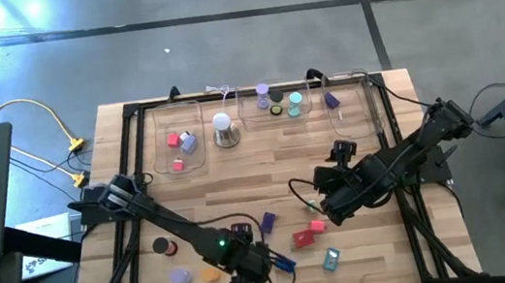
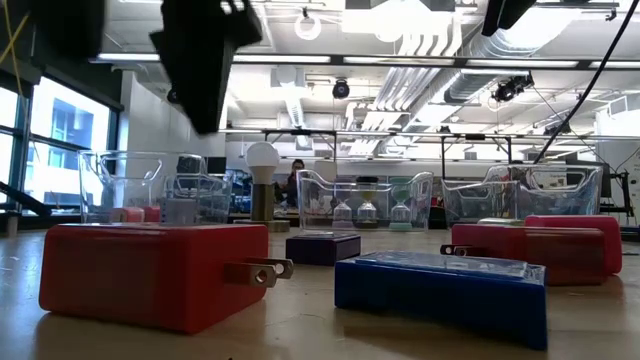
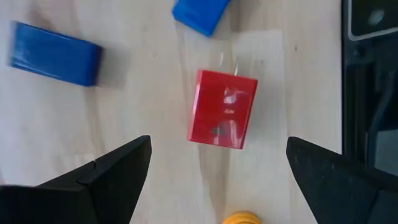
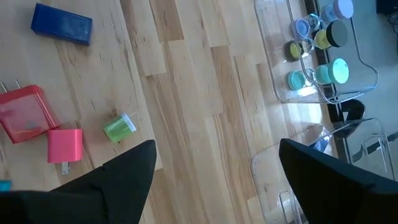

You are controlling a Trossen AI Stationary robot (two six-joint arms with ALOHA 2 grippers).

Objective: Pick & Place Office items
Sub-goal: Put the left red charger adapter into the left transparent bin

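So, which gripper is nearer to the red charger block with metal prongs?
Left. The left gripper hovers directly above the red charger block, fingers open on either side of it. The right gripper is farther away, over the table's right middle.

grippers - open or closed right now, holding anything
Left gripper: open, holding nothing, hovering over a red block.
Right gripper: open, holding nothing, above the bare table.

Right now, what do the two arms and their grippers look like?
Both arms are dark, jointed links with black cables running along them. The left gripper is black, with a small green light glowing on the arm behind it. The right gripper is black too. In the wrist views, each one's fingers are matte, wedge-shaped and unmarked.
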